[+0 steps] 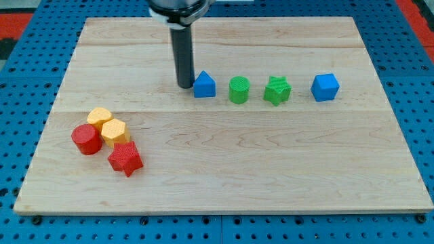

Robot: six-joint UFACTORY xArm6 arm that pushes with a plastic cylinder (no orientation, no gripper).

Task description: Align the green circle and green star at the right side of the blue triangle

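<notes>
Four blocks run rightward from my tip (185, 85): triangle (204, 85) touching it, circle (239, 89), star (277, 90), cube. End effector is a bare rod (nothing to open). Nudge gently; row looks aligned.

The board (224, 163) was pale, matt wood with visible grain. The green circle (239, 89) and green star (277, 90) looked like ridged matt plastic, as did the red star (125, 158). The rod's tip (185, 85) appeared smooth and dark.
</notes>
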